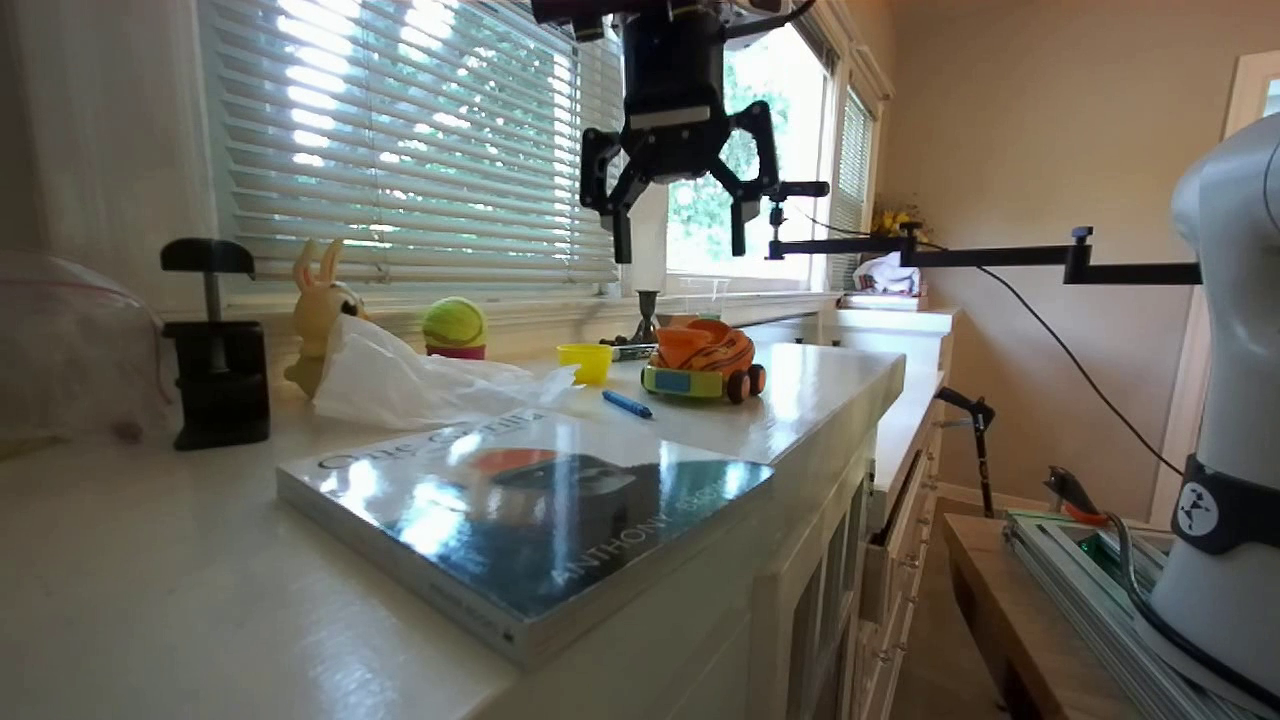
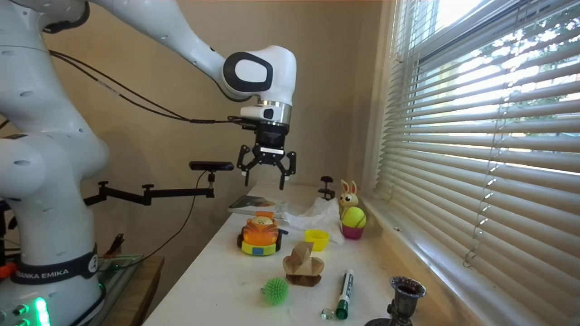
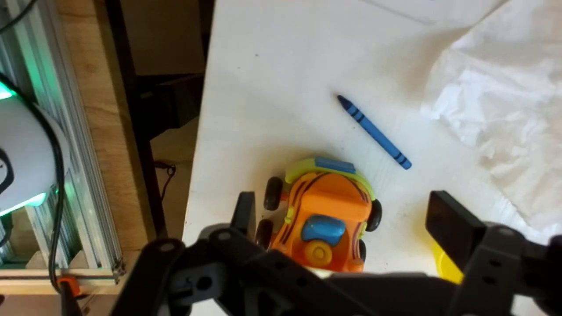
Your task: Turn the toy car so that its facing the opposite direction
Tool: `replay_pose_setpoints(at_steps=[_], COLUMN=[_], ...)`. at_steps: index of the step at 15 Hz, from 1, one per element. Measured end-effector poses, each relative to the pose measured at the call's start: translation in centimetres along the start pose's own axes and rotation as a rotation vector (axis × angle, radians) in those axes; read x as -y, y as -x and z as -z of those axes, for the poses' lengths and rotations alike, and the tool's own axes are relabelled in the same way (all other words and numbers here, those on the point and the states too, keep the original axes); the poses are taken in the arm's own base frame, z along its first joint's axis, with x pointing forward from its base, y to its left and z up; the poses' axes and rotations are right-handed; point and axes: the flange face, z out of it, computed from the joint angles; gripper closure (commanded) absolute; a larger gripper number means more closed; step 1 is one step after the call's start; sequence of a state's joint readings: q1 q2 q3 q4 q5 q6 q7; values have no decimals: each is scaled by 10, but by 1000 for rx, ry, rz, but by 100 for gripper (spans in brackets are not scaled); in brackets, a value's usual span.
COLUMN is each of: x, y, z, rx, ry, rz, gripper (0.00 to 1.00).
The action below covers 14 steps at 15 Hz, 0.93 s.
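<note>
The toy car stands on its wheels on the white countertop and shows in both exterior views (image 1: 705, 352) (image 2: 261, 233). It is orange with dark stripes, a yellow-green bumper and dark wheels. In the wrist view the toy car (image 3: 336, 197) has its blue seat and yellow knob facing up, and its bumper end with the blue plate points to the top of the picture. Its lower end is hidden behind the gripper. My gripper (image 1: 680, 238) is open and empty, well above the car. It also shows open in an exterior view (image 2: 264, 182) and in the wrist view (image 3: 347, 215).
Near the car are a blue crayon (image 3: 373, 131), a yellow cup (image 2: 317, 240), a brown faceted object (image 2: 303, 267) and a green spiky ball (image 2: 275, 291). White crumpled paper (image 1: 420, 380), a book (image 1: 530, 500), a rabbit toy (image 2: 349, 199) and a candle holder (image 2: 405, 299) also stand there.
</note>
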<state>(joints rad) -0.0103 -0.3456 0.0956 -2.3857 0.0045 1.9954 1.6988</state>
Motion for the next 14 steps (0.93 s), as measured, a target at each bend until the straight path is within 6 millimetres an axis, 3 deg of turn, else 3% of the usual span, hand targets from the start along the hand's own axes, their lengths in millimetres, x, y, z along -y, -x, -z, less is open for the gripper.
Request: replay_pose_setpoints(at_steps=[9,14], x=[-18,-13], y=[-20,-25], z=[18,18], rx=[45,23], ry=[252,334], rz=[406,528], gripper=[0,0])
